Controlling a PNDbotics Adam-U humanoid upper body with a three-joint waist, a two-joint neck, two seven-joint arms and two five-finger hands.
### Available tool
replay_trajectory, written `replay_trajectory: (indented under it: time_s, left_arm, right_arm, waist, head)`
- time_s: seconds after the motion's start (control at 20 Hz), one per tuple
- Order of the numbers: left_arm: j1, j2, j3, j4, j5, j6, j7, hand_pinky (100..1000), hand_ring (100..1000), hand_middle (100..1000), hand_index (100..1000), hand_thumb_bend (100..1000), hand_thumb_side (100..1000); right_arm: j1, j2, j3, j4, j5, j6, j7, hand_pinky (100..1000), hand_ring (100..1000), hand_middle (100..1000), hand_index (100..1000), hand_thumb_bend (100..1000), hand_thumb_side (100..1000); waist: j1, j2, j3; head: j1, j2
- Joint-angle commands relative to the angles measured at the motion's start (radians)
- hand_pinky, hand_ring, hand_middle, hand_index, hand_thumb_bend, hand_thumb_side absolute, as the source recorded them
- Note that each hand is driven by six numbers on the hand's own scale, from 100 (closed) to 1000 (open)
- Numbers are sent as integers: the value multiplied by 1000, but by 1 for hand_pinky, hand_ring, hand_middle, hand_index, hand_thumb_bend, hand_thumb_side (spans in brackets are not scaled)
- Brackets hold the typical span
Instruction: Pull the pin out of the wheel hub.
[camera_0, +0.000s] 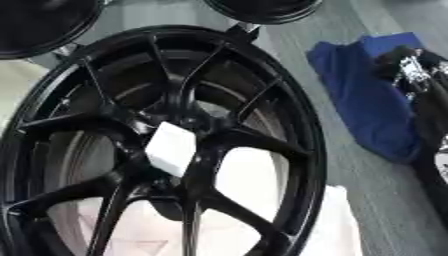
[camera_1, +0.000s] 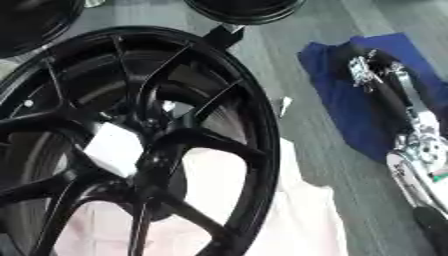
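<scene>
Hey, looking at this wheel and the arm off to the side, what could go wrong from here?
The right hand is away from the wheel hub, over the blue cloth, so it could snag the cloth when moving in. A white block covers the hub centre and may hide the pin. Narrow spokes could catch the fingers.

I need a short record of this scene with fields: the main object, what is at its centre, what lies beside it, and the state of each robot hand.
main object: black spoked wheel, filling most of both views
at its centre: a white block-shaped thing on the hub; whether this is the pin cannot be told
under the wheel: white sheet
beside it: blue cloth on the grey floor, to the right
right arm: black and silver, over the blue cloth; right robot hand, fingers not clear
left robot hand: not in view
contact: right robot hand apart from the wheel
</scene>
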Motion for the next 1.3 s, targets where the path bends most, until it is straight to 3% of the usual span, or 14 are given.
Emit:
replay_trajectory:
  time_s: [0.05, 0.2, 0.3, 0.35, 0.4, 0.5, 0.55, 0.6, 0.7, 0.8, 0.9, 0.95, 1.05, 1.3]
  left_arm:
    - [91, 63, 57, 46, 46, -57, 88, 824, 409, 277, 506, 100, 119]
    - [169, 60, 57, 60, 103, -96, 121, 829, 431, 308, 535, 100, 111]
    - [204, 55, 52, 60, 126, -121, 100, 857, 495, 415, 643, 108, 229]
    - [216, 53, 51, 58, 133, -133, 86, 891, 561, 519, 739, 192, 341]
    - [228, 50, 52, 54, 138, -148, 72, 931, 656, 636, 830, 353, 512]
    - [247, 47, 52, 45, 141, -179, 46, 1000, 816, 837, 934, 704, 745]
    - [254, 45, 53, 43, 140, -191, 36, 1000, 826, 852, 943, 939, 934]
    - [258, 43, 55, 42, 140, -200, 33, 1000, 823, 849, 940, 997, 994]
    - [263, 41, 60, 42, 142, -204, 39, 1000, 808, 834, 927, 1000, 999]
    - [263, 39, 66, 40, 148, -201, 63, 1000, 785, 810, 904, 913, 1000]
    - [258, 34, 76, 34, 174, -193, 108, 971, 697, 718, 830, 489, 859]
    - [255, 30, 82, 24, 194, -189, 146, 959, 653, 675, 805, 403, 823]
    - [251, 18, 88, -12, 254, -199, 235, 947, 595, 615, 767, 346, 793]
    - [296, -32, 82, -210, 391, -244, 473, 935, 549, 572, 740, 311, 749]
  right_arm:
    - [-10, -28, -14, -17, 0, -4, -1, 837, 691, 634, 625, 100, 571]
    - [-16, -24, -15, -17, -4, -5, -1, 836, 691, 634, 625, 100, 571]
    - [-18, -23, -16, -17, -6, -6, -1, 836, 691, 634, 625, 100, 570]
    - [-18, -22, -16, -17, -7, -7, -1, 836, 691, 634, 625, 100, 570]
    - [-18, -22, -17, -17, -7, -7, -1, 836, 691, 634, 625, 100, 570]
    - [-18, -21, -17, -17, -8, -8, -2, 836, 691, 633, 625, 100, 569]
    - [-18, -20, -17, -17, -9, -8, -2, 836, 691, 633, 625, 100, 569]
    - [-19, -20, -17, -17, -9, -8, -2, 836, 691, 634, 625, 100, 569]
    - [-19, -20, -17, -17, -10, -7, -2, 836, 691, 633, 625, 100, 568]
    - [-20, -21, -18, -17, -11, -9, -2, 836, 691, 633, 625, 100, 566]
    - [-20, -22, -18, -17, -12, -9, -2, 836, 690, 633, 625, 100, 566]
    - [-20, -23, -18, -17, -13, -10, -2, 836, 690, 633, 625, 100, 565]
    - [-21, -24, -19, -17, -15, -13, -1, 836, 690, 633, 625, 100, 563]
    - [-26, -30, -22, -17, -18, -26, 0, 835, 690, 632, 625, 100, 559]
  waist:
    - [-2, -27, -2]
    - [-6, -25, -3]
    - [-9, -25, -3]
    - [-11, -25, -3]
    - [-12, -26, -3]
    - [-14, -26, -1]
    - [-15, -26, 0]
    - [-16, -27, 1]
    - [-17, -28, 3]
    - [-19, -29, 5]
    - [-22, -30, 7]
    - [-24, -31, 8]
    - [-28, -32, 10]
    - [-45, -31, 11]
  head:
    - [-3, -13]
    - [-3, -14]
    - [-4, -16]
    - [-4, -17]
    - [-5, -18]
    - [-6, -19]
    - [-6, -20]
    - [-6, -21]
    - [-6, -21]
    - [-5, -20]
    - [-4, -18]
    - [-3, -17]
    - [-2, -16]
    - [3, -18]
